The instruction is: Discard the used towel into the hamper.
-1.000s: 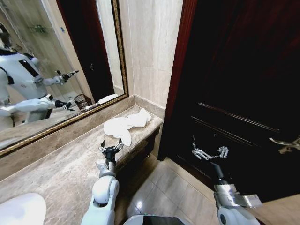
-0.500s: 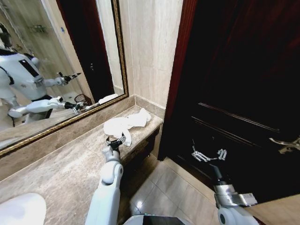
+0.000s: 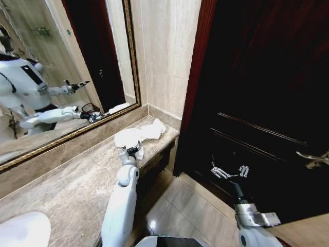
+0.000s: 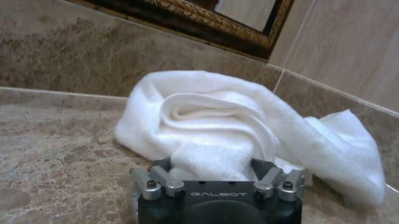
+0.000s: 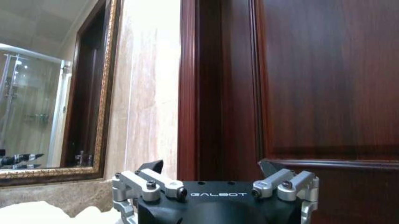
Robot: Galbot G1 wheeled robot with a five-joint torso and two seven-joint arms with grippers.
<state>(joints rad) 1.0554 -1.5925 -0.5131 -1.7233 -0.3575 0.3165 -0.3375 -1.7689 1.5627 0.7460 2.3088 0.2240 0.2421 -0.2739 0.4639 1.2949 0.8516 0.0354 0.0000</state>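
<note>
The left tool (image 3: 134,151) reaches out over the marble table (image 3: 61,185) with its fingers spread wide around the near fold of the one white towel (image 3: 139,137); in the left wrist view the cloth (image 4: 249,135) bulges between the two fingers (image 4: 159,179), touching them, and piles up just beyond the tool. The towel lies crumpled at the far end of the table, beside the tiled wall (image 3: 164,51) and below the gilt-framed mirror (image 3: 51,62). The right tool (image 3: 230,170) hangs well apart from the towel, above the tiled floor (image 3: 185,211) and in front of the dark wooden door (image 3: 267,92), its fingers spread wide and holding nothing. One towel, one mirror and one door are in sight.
</note>
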